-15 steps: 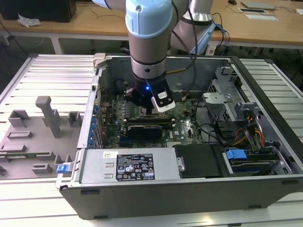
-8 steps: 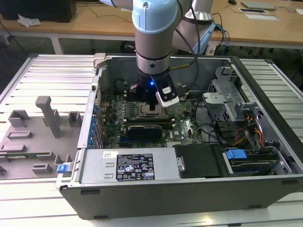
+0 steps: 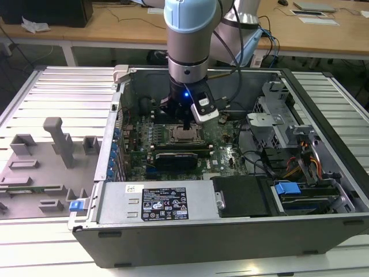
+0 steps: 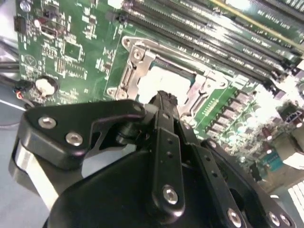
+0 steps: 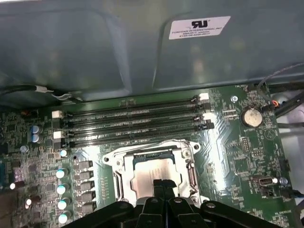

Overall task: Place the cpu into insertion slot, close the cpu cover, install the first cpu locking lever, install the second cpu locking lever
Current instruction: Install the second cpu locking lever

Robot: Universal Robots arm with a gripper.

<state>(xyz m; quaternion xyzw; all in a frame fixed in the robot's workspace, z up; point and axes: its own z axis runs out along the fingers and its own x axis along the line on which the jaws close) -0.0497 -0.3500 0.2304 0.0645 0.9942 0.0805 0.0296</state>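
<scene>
My gripper (image 3: 188,123) hangs from the arm inside the open computer case, directly over the insertion slot (image 5: 154,159) on the green motherboard (image 5: 237,152). The cpu (image 5: 145,178), a silvery square chip, lies in that slot. The cpu cover (image 5: 118,176), a metal frame with a square window, lies flat around it. In both wrist views the black fingers are pressed together, their tips (image 5: 164,183) at or just above the chip's top. The second wrist view shows the shut gripper (image 4: 164,97) in front of the bright cpu (image 4: 154,83) and the cover (image 4: 134,64).
Long black memory slots (image 5: 133,126) run beside the socket, under the grey case wall (image 5: 95,47). A coin battery (image 5: 251,117) sits on the board. A power supply (image 3: 161,202), a drive cage (image 3: 277,124) and cables (image 3: 259,161) crowd the case. A grey fixture tray (image 3: 46,164) lies outside.
</scene>
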